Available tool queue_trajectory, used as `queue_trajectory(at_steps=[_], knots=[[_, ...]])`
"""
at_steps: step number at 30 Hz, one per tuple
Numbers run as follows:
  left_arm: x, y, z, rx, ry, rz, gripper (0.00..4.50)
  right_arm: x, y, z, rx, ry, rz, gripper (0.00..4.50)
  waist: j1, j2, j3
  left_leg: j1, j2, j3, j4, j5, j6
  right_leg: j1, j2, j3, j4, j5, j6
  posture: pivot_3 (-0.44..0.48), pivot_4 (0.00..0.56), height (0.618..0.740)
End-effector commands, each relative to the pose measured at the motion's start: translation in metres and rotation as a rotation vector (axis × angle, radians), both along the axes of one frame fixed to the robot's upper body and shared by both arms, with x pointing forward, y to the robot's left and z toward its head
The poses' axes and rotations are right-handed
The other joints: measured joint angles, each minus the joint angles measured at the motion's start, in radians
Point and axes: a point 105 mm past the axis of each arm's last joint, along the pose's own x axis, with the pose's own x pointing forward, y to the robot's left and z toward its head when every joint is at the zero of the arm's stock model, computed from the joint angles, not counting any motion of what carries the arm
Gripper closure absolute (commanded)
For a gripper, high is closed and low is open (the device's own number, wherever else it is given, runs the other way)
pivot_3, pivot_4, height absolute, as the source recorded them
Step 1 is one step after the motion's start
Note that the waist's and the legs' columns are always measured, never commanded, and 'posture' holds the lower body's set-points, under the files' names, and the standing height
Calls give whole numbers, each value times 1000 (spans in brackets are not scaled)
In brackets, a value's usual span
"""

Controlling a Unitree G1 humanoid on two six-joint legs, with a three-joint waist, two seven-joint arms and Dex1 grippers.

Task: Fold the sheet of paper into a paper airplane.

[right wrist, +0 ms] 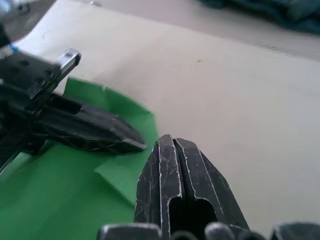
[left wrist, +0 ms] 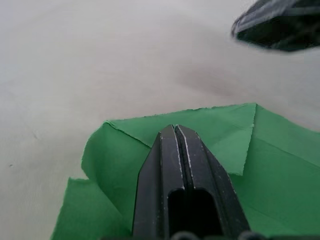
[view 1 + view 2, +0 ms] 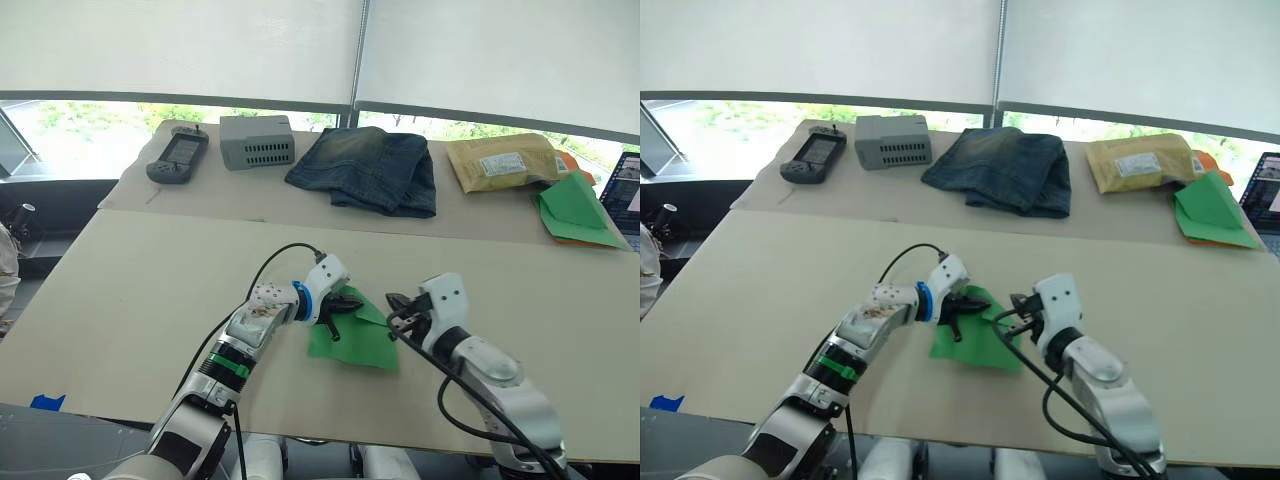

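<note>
The sheet of paper (image 3: 356, 342) is bright green and lies flat on the beige table (image 3: 150, 290) near its front edge, with one corner flap (image 2: 225, 135) folded over onto it. My left gripper (image 3: 350, 301) is shut, its fingertips resting on top of the sheet's far part, nothing pinched between them. My right gripper (image 3: 394, 304) is shut too, hovering at the sheet's right corner, a few centimetres from the left fingertips. In the right wrist view the left gripper (image 1: 130, 142) points toward my right fingers (image 1: 165, 170) over the green paper (image 1: 55, 200).
Along the back table lie a black handheld console (image 3: 178, 157), a grey box (image 3: 257, 140), folded jeans (image 3: 370, 168), a padded brown envelope (image 3: 505, 160) and a green paper stack with orange edges (image 3: 578, 212). A laptop (image 3: 627, 190) sits at the far right.
</note>
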Motion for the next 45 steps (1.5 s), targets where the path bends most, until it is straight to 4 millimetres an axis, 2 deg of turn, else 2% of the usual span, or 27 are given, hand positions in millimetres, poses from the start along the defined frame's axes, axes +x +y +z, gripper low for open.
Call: queue_trajectory(at_steps=[1, 5, 7, 10, 14, 17, 21, 24, 28, 34, 40, 45], knots=[[-10, 0, -27, 68, 87, -1, 4500, -2, 6, -8, -11, 29, -2, 4476, -1, 0, 0, -1, 0, 0, 0, 0, 0, 0, 0, 0, 0, 0, 0, 0, 150, 734], [-8, -4, -14, 31, 67, -10, 4500, -6, 9, -21, -40, 83, -1, 4476, -2, 0, 0, -1, 0, 0, 1, 0, 0, 0, 0, 0, 0, 0, 0, 0, 150, 734], [-3, -11, 6, 23, 29, -29, 4500, -10, 9, -31, -52, 122, 9, 4476, -3, 0, 0, -1, 0, -1, 1, 0, 0, 0, 0, 0, 0, 0, 0, 0, 150, 734], [4, -20, 20, 32, -20, -21, 4500, -13, 12, -34, -42, 136, 17, 4476, -4, 0, 0, -1, 0, -2, 1, 0, 0, -1, 1, 0, 0, 0, 0, 0, 150, 734], [10, -31, 17, 44, -21, -10, 4500, -16, 12, -37, -49, 145, 25, 4476, -9, 0, 0, -3, 0, -2, 1, 0, 0, -2, 1, 0, 0, 1, 2, 0, 150, 734], [7, -40, 13, 49, -19, -43, 4500, -16, 10, -36, -56, 145, 19, 4476, -11, 0, 0, -3, 0, -2, 0, 0, 0, -2, 1, 0, 0, 1, 4, 0, 150, 734], [6, -50, 20, 17, -33, -58, 4500, -17, 10, -36, -56, 149, 11, 4476, -11, 0, 0, -3, 0, -3, 0, 0, 0, -2, 1, -1, 0, 1, 4, 0, 150, 734], [3, -53, 14, 47, -43, -84, 4500, -18, 11, -37, -55, 154, 11, 4476, -12, 0, 0, -4, 0, -3, 0, 0, 0, -2, 1, -1, -1, 1, 3, 0, 150, 734], [12, -43, 1, 114, -61, -26, 4500, -19, 11, -38, -55, 157, 11, 4476, -13, 0, 0, -3, 0, -3, 0, 0, 0, -2, 1, -1, -1, 1, 3, 0, 150, 734], [39, -17, -1, 140, -121, 136, 4500, -19, 12, -39, -56, 160, 15, 4476, -21, -1, 1, -3, 0, -4, 2, 0, 0, 0, 1, 0, 0, 0, 1, 0, 150, 734], [49, 0, -4, 157, -134, 203, 4500, -18, 13, -39, -56, 160, 25, 4476, -32, -1, 1, -1, 0, -5, 0, 0, 1, 0, 2, 0, 0, 2, 4, 0, 150, 734], [54, 12, 4, 124, -126, 252, 4500, -17, 15, -40, -56, 161, 42, 4476, -34, -1, 1, -1, 0, -5, 0, 0, 1, 0, 2, 0, 1, 2, 4, 0, 150, 734]])
